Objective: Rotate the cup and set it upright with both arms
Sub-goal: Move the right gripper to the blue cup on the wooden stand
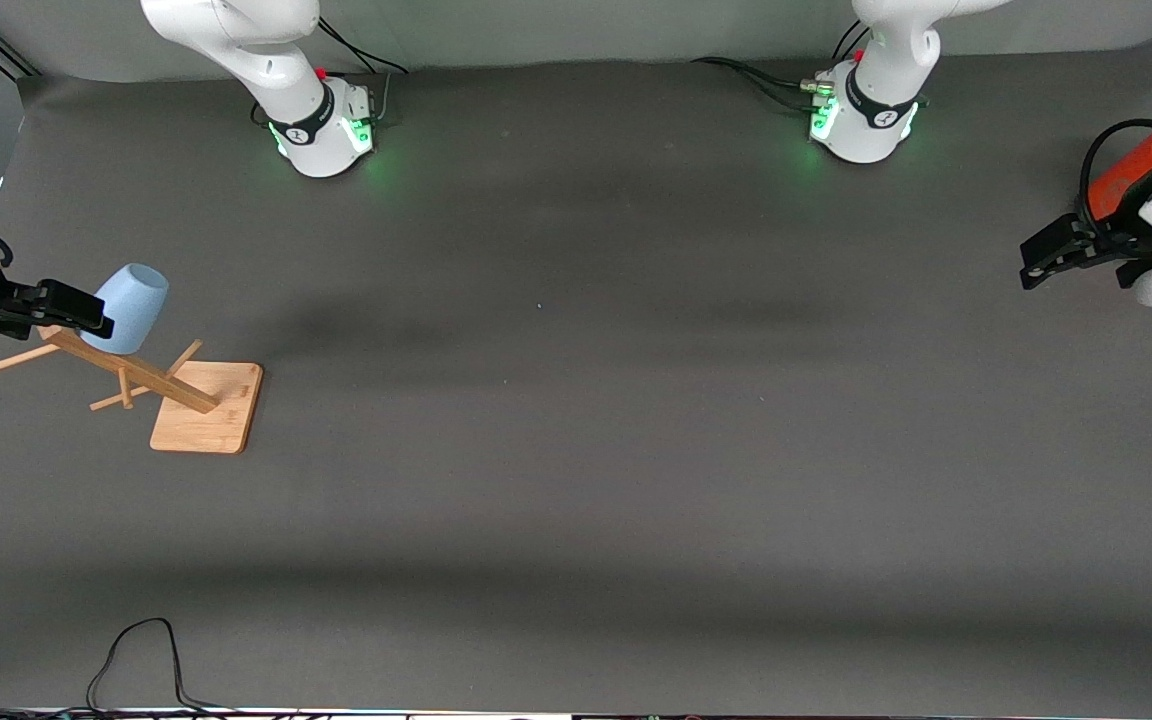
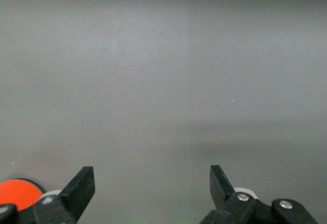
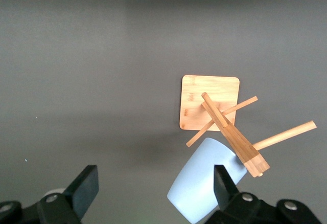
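Note:
The pale blue cup hangs mouth-down and tilted on a peg of a wooden rack toward the right arm's end of the table. My right gripper is open at the cup's side, over the rack's pegs. In the right wrist view the cup lies in the open gap of the right gripper, close against one finger; I cannot tell whether they touch. My left gripper is open and empty, above the mat at the left arm's end; it also shows in the left wrist view.
The rack has a square wooden base and several slanting pegs. An orange-red can stands by the left wrist, also seen in the left wrist view. A black cable loops at the table's front edge.

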`<state>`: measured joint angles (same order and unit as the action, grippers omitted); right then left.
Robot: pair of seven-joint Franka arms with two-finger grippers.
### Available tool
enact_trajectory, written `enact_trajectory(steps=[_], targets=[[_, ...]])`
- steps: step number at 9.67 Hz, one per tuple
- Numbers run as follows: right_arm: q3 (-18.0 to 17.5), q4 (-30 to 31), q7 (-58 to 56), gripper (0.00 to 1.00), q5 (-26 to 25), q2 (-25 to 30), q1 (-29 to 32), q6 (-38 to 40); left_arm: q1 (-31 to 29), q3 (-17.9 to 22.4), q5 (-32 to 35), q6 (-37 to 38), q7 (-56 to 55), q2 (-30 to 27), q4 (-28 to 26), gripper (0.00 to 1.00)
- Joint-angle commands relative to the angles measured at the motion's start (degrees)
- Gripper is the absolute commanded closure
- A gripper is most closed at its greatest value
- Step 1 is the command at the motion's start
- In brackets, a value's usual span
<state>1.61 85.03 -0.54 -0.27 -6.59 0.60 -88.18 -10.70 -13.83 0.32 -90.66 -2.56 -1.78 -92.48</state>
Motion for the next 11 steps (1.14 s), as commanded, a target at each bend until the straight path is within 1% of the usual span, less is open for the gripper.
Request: enact_trajectory(steps=[1, 3, 5, 7, 10, 11], targets=[[0.58, 0.49, -0.52, 0.00, 1.22, 0.52, -0.42, -0.23, -0.02, 0.03, 0.39, 0.32, -0.16, 0.46, 0.81, 0.00], [0.58, 0.49, -0.43, 0.00, 1.50, 0.70, -0.51, -0.23, -0.02, -0.05, 0.21, -1.17, -0.51, 1.33, 1.07, 0.00], [0.58, 0.31, -0.43, 0.00, 1.50, 0.44, -0.51, -0.23, 0.50, -0.14, 0.12, -0.05, -1.04, 0.99, 1.16, 0.00], [0.85, 0.83, -1.48, 0.00, 0.89, 0.70, 0.01, 0.12, 0.77, -0.32, 0.21, -0.57, -1.13, 0.99, 1.25, 0.00], [6.10, 7.85, -1.83, 0.00, 0.53, 6.83, -0.07, -0.23, 0.77, -0.32, 0.12, -0.92, -1.04, 0.99, 1.25, 0.00], [7.08, 9.52, -1.84, 0.00, -0.25, 8.68, -0.16, -0.15, 0.77, -0.32, 0.03, -1.01, -1.13, 1.07, 1.25, 0.00]])
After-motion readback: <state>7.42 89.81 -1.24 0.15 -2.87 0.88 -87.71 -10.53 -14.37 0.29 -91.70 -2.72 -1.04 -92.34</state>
